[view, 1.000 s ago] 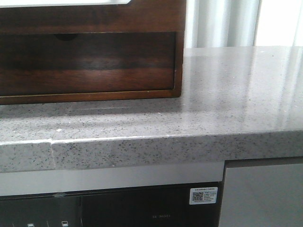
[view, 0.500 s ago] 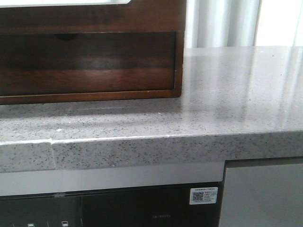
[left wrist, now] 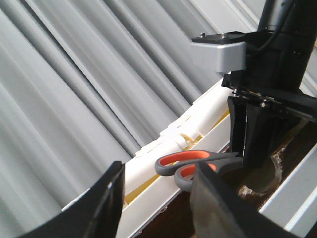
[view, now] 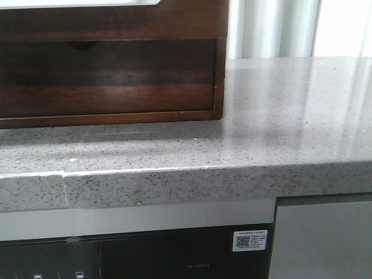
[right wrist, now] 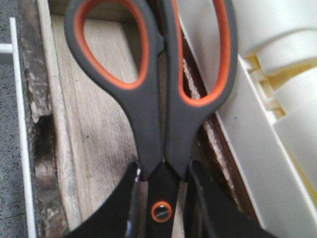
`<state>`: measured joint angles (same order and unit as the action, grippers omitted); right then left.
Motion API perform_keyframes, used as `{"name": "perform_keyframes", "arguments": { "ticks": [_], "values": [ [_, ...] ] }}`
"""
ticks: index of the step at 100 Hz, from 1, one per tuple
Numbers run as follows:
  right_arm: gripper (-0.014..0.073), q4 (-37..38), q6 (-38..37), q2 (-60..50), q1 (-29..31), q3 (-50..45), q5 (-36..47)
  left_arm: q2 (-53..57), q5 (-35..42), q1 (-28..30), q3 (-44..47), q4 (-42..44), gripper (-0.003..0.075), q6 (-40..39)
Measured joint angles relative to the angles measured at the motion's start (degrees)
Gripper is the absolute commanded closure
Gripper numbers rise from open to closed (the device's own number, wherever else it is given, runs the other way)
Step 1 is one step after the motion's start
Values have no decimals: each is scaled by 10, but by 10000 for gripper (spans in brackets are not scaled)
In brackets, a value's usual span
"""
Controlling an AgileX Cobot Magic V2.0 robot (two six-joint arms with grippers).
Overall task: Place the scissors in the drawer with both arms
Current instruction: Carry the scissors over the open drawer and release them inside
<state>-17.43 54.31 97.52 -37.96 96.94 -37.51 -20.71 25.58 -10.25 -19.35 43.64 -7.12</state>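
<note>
**Scissors pinched at the pivot, hanging over bare wood**

Front view: the wide, dark brown glossy wooden drawer front (view: 107,75) fills the upper left of the frame, flush in its frame, its half-round notch at the top edge. The speckled grey stone surface (view: 232,145) runs across the middle. No arm and no scissors appear here.

Left wrist view: the small scissors with grey handles and orange-lined loops (left wrist: 198,163) sit at centre, held at the blade end by the right arm's black two-fingered gripper (left wrist: 255,141) coming down from the upper right. The left gripper (left wrist: 156,203), at the lower edge, stands wide apart with nothing between its fingers.

Right wrist view: the right gripper (right wrist: 161,198) is closed snugly around the scissors (right wrist: 153,84) just at the pivot screw, loops pointing to the top of the frame over pale raw wood (whether this is the drawer's inside, I cannot tell).

Handling, as a judgement: light, rigid, smooth metal and plastic; the pivot is a sound hold, though the handles may swing.
</note>
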Motion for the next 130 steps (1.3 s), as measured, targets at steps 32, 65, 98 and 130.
{"name": "perform_keyframes", "arguments": {
  "ticks": [32,65,98,130],
  "values": [
    [209,0,0,0,0,0,9,0,0,0,0,-1,425,0],
    [209,0,1,-3,0,0,12,0,0,0,0,-1,425,0],
    [442,-14,-7,-57,0,0,-28,0,0,0,0,-1,443,0],
    [655,-17,-66,-117,0,0,-120,41,-7,0,0,45,740,-83]
  ]
}}
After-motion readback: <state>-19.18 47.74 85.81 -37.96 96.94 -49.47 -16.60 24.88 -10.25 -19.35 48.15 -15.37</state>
